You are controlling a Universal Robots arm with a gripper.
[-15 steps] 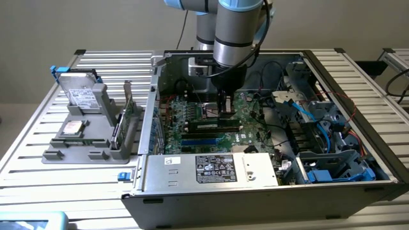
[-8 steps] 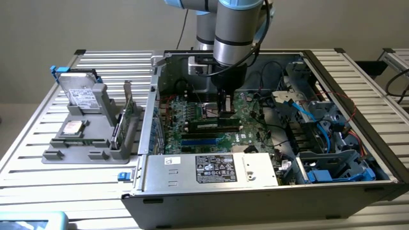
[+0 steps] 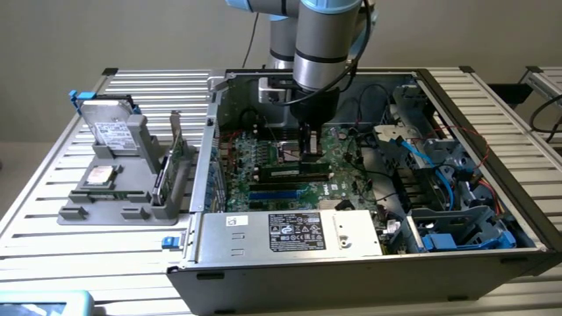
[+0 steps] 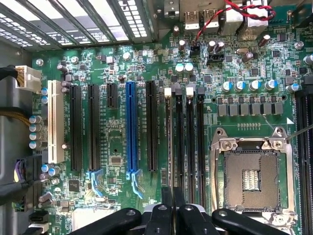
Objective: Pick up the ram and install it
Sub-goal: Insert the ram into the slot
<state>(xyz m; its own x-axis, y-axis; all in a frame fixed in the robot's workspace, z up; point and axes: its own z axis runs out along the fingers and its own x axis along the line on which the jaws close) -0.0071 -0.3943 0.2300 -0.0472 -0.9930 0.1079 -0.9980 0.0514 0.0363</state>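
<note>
The ram point(image 3: 294, 172), a thin green stick with black chips, stands on edge in a memory slot on the motherboard point(image 3: 263, 158) inside the open computer case. In the wrist view the ram point(image 4: 169, 142) shows edge-on in the slot nearest the black expansion slots, running between the slot's end latches. My gripper point(image 3: 309, 157) hangs straight down inside the case, just above the ram towards one end. In the wrist view the gripper point(image 4: 172, 193) has its two black fingertips point(image 4: 167, 198) pressed together over the ram's top edge. I cannot tell whether they touch it.
The empty CPU socket point(image 4: 249, 171) lies beside the memory slots, and a blue expansion slot point(image 4: 130, 127) on the other side. A power supply point(image 3: 290, 230) fills the case's near end; cables and drive cages point(image 3: 457, 224) crowd the exterior view's right. A grey tray point(image 3: 114, 204) outside holds a hard drive point(image 3: 110, 128) and an expansion card point(image 3: 171, 164).
</note>
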